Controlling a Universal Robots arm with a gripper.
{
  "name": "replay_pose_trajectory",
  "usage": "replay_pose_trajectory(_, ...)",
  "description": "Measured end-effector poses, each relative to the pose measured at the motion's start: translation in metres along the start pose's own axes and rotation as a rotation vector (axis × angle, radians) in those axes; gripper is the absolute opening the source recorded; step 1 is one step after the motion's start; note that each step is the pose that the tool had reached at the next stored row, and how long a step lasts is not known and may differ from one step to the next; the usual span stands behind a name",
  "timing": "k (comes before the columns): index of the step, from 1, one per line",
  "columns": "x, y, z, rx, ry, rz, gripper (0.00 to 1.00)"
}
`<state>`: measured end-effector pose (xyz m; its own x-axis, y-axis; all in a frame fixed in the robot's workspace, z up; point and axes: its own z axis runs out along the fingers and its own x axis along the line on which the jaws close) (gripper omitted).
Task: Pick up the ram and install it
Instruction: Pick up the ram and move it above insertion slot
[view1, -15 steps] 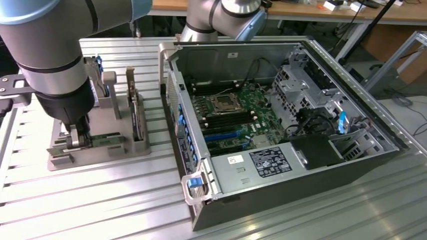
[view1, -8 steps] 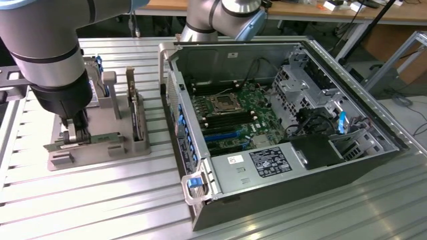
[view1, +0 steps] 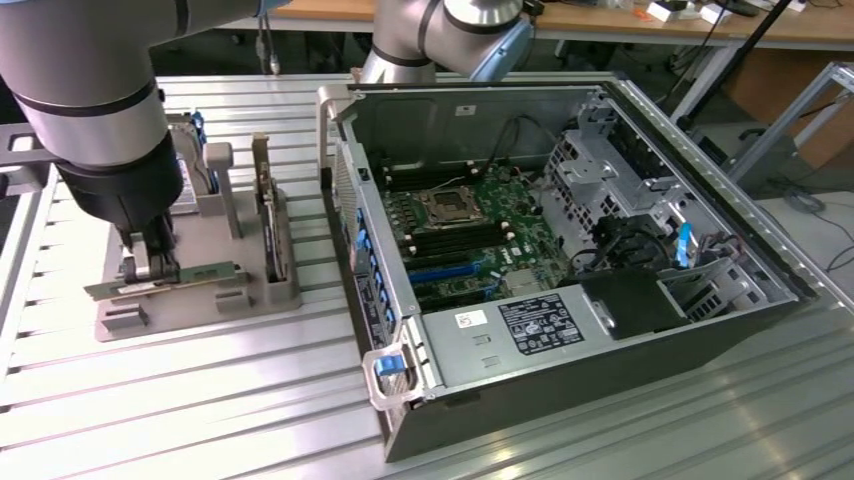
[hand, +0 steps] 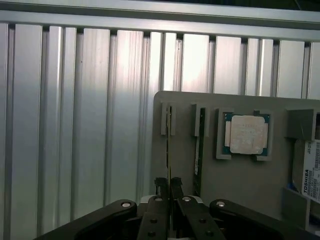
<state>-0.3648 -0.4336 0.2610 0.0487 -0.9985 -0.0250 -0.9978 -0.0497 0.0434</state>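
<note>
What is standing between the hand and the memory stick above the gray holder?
Nothing visible. The hand is closed on the memory stick, which is lifted out of its slot of the gray holder, with its twin beside it, untouched.

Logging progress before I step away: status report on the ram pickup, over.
Tool shut on thin green ram stick, at grey plastic holder. Twin green stick alongside, untouched. Nothing seen in the way.

silver-grey arm (view1: 80, 70) with a black wrist; black gripper (hand: 168, 184) studded with silver screws (hand: 125, 204)
</note>
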Motion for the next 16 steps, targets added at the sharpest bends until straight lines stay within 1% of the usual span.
replay_pose_trajectory(6,0.000,0.0005,-0.0109,-0.0001,0.0000,0.000,0.13)
replay_pose_trajectory(8,0.000,0.0008,-0.0170,0.0000,0.0001,0.000,0.13)
replay_pose_trajectory(11,-0.001,0.0010,-0.0232,-0.0001,0.0000,0.000,0.13)
replay_pose_trajectory(16,-0.001,0.0012,-0.0280,0.0000,0.0000,0.000,0.13)
